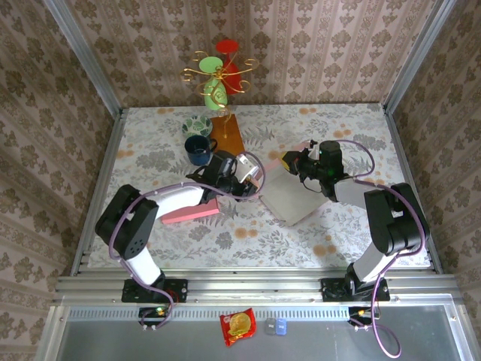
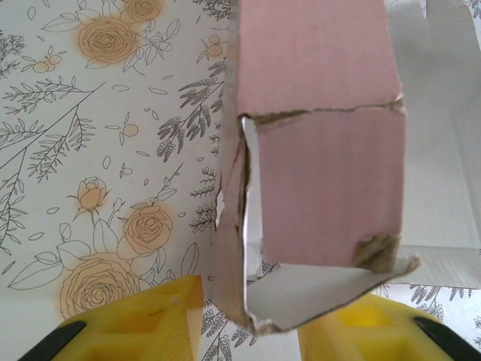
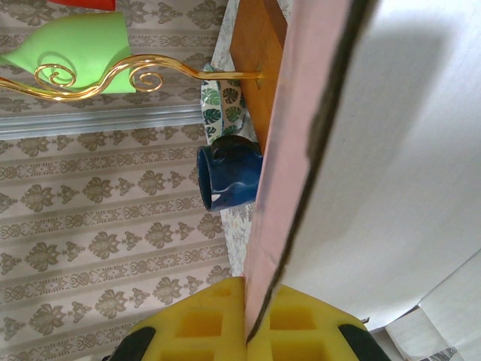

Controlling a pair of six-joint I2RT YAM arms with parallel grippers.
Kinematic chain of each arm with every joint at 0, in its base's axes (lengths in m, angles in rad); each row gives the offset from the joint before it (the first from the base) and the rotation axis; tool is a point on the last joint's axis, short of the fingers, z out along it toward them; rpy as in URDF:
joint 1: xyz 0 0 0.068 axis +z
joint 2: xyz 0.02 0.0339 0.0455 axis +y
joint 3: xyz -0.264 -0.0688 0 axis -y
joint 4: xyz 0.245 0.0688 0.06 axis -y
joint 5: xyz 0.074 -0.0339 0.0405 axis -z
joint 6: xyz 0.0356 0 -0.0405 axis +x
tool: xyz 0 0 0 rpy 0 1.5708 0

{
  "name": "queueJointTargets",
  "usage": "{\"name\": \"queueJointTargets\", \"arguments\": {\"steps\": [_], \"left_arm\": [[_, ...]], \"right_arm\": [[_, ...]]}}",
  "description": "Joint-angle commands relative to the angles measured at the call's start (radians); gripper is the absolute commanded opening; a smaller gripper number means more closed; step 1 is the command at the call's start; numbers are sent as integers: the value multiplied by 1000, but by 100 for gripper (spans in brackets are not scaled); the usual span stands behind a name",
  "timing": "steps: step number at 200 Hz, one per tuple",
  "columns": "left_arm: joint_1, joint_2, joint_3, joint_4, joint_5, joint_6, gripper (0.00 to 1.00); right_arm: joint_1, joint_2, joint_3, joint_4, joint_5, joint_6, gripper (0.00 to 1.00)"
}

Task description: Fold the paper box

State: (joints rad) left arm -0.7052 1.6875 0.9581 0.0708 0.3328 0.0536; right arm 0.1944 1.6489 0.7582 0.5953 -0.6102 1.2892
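1. The right gripper point(image 3: 246, 325) was clenched on the paper box point(image 3: 391, 150). The edge of a panel was pinched thin between its yellow fingers point(image 3: 192, 327), pink on one face and white on the other.
2. The left gripper point(image 2: 252, 331) had a yellow finger on either side of a torn pink flap of the box. A sliver of flowered cloth showed between one finger and the card, so I couldn't tell whether it was really squeezing.
3. From above, the two arms met over the middle of the bench point(image 1: 338, 128) with the box spread between them. A pink part lay flat under the left arm, and a pale panel lay below the right gripper.
4. Behind the box stood a blue mug point(image 1: 199, 149), just beside a leaf-patterned bowl point(image 1: 197, 124).
5. Next to those was the wooden base point(image 1: 228, 134) of a gold wire stand point(image 1: 218, 75), which carried a green cup and a red one near the back wall.
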Motion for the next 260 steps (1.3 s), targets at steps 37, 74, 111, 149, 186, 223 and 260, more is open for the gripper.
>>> {"name": "queueJointTargets", "arguments": {"steps": [37, 74, 111, 149, 186, 223, 260], "left_arm": [[-28, 28, 55, -4, -31, 44, 34], [-30, 22, 48, 4, -41, 51, 28], [-33, 21, 42, 29, -28, 43, 28], [-45, 32, 52, 41, -44, 34, 28], [-51, 28, 50, 53, -67, 19, 23], [-53, 38, 54, 69, -79, 2, 23], [-62, 50, 65, 69, -113, -28, 24]], "right_arm": [[8, -6, 12, -68, 0, -8, 0], [8, -10, 14, -80, 7, -8, 0], [16, -1, 14, -57, 21, 2, 0], [40, 6, -15, 28, 77, 66, 0], [49, 9, -22, 70, 110, 103, 0], [56, 18, -22, 83, 116, 118, 0], [63, 8, -42, 100, 131, 119, 0]]}}
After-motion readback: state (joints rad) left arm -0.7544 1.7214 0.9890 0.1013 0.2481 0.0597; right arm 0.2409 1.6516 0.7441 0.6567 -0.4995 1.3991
